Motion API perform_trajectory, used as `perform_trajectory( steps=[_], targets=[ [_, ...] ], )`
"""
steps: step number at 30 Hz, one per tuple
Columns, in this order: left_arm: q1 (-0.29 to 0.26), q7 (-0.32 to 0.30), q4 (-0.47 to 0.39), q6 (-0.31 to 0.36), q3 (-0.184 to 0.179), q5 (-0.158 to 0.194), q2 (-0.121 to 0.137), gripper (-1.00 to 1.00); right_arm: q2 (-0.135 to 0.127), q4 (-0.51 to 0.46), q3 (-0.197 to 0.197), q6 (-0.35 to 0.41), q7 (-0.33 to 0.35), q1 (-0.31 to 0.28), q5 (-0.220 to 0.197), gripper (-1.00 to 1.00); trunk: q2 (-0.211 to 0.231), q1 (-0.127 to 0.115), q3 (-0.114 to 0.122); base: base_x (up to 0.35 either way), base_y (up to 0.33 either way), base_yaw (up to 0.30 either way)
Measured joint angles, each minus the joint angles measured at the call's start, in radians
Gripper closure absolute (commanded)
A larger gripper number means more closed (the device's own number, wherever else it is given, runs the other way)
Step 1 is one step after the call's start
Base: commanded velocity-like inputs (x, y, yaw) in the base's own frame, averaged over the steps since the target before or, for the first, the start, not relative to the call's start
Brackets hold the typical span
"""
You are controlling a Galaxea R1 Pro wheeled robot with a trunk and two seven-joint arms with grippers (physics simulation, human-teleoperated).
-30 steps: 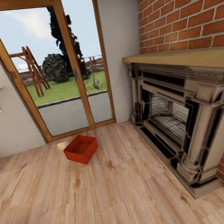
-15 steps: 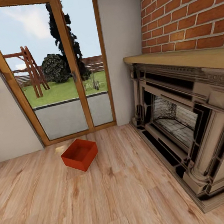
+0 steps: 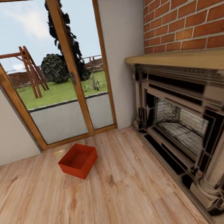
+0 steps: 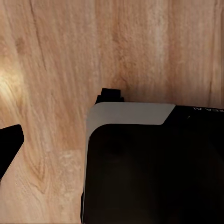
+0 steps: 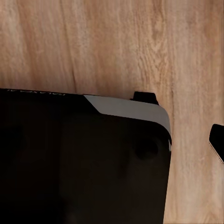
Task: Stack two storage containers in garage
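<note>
One storage container (image 3: 78, 160) on wood floor (image 3: 116, 199) near glass door (image 3: 45, 68); fireplace (image 3: 187, 120) right, partly cut off. Claw states: cannot tell, both.

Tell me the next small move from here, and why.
Probably drive forward and slightly left toward the container: it sits open and empty on the wood floor near the glass door, apparently beyond arm's reach, with bare floor between.
</note>
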Motion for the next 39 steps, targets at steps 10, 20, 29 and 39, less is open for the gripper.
perform_trajectory(
  steps=[10, 20, 29, 39],
  targets=[
    [0.0, 0.0, -0.001, 0.0, 0.0, 0.0, 0.0, -1.0, 0.0, 0.0, 0.0, 0.0, 0.0, 0.0, 0.001, -1.0, 0.0, 0.0, 0.0, 0.324, 0.0, 0.0],
    [0.0, 0.0, 0.0, 0.0, 0.0, -0.001, 0.0, -1.0, 0.0, 0.0, 0.0, 0.0, 0.0, 0.0, 0.0, -1.0, 0.0, 0.0, 0.0, 0.324, 0.0, 0.0],
    [0.0, 0.0, 0.0, 0.0, 0.0, 0.0, 0.0, -1.0, 0.0, 0.0, 0.0, 0.0, 0.0, 0.0, 0.0, -1.0, 0.0, 0.0, 0.0, 0.324, 0.0, 0.0],
    [0.0, 0.0, 0.0, 0.0, 0.0, 0.0, 0.0, -1.0, 0.0, 0.0, 0.0, 0.0, 0.0, 0.0, 0.0, -1.0, 0.0, 0.0, 0.0, 0.324, 0.0, 0.0]
  ],
)
